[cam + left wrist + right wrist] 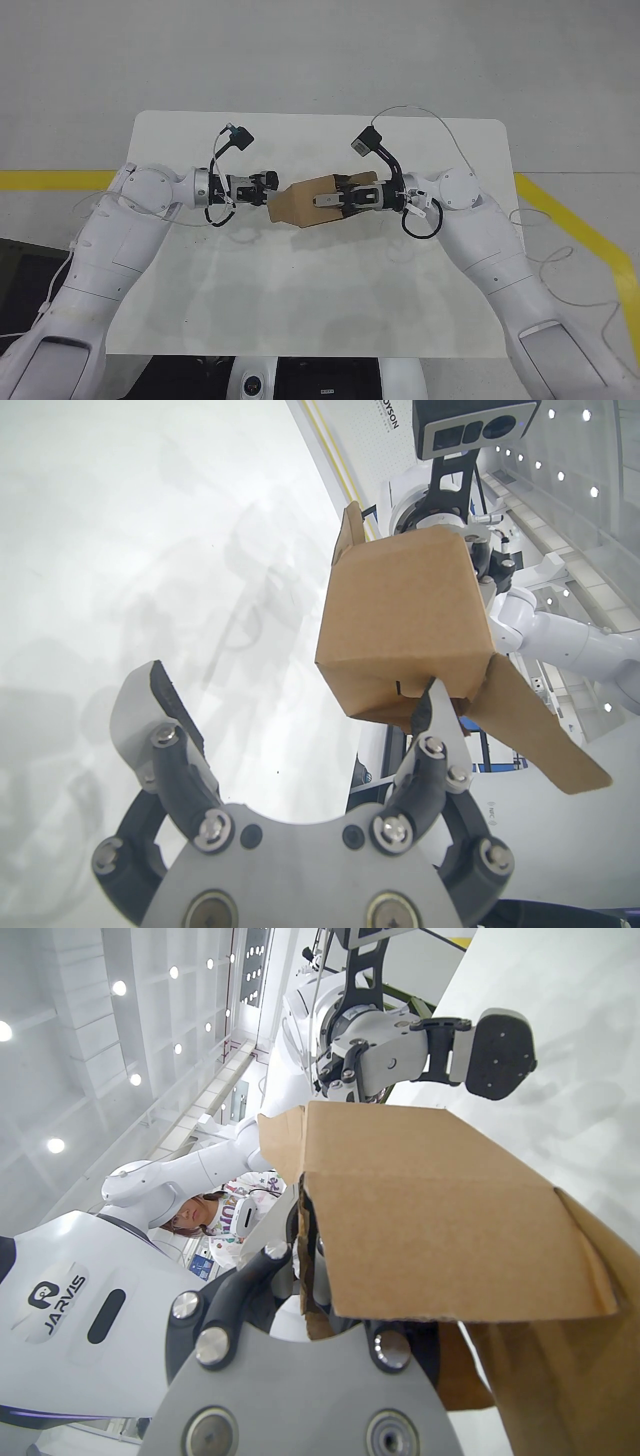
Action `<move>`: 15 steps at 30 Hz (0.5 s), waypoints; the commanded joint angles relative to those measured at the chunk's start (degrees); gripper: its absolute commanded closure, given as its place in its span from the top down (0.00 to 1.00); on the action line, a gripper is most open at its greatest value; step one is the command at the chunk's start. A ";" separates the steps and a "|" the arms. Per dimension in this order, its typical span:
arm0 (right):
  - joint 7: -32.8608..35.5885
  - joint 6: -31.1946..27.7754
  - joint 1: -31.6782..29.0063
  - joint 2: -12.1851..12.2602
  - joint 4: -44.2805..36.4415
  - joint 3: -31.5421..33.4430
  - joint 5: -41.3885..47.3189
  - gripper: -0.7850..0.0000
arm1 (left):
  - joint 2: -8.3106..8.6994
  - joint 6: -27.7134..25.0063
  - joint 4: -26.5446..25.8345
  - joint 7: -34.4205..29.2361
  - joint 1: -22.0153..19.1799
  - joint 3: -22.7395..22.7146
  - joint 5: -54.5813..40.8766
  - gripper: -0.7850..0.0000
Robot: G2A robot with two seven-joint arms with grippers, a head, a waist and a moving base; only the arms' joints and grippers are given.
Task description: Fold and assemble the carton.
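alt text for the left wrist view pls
A brown carton is held at its far end by the right gripper. The left gripper is open, with one fingertip at the carton's near end, where a loose flap sticks out sideways.

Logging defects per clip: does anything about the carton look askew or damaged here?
One thing: at the end of the carton facing the open left gripper, a long flap splays outward instead of lying folded shut. The right gripper holds the other end. No tear or crushing shows.
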 commanded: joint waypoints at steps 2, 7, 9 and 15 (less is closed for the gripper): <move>0.16 -0.04 0.16 -0.13 0.18 -0.27 0.14 0.00 | -0.03 0.06 -0.14 0.00 -0.11 0.20 -0.02 1.00; 0.29 -0.18 0.36 -0.28 0.46 -0.51 0.32 0.00 | -0.04 0.08 -0.27 -0.09 -0.16 0.38 -0.06 1.00; 0.43 -0.24 0.41 -0.32 0.59 -0.55 0.44 0.00 | -0.03 0.07 -0.28 -0.10 -0.17 0.42 -0.09 1.00; 0.84 -0.08 0.53 -0.47 0.65 -0.84 0.65 0.00 | 0.01 0.11 -0.28 0.03 -0.16 0.45 -0.11 1.00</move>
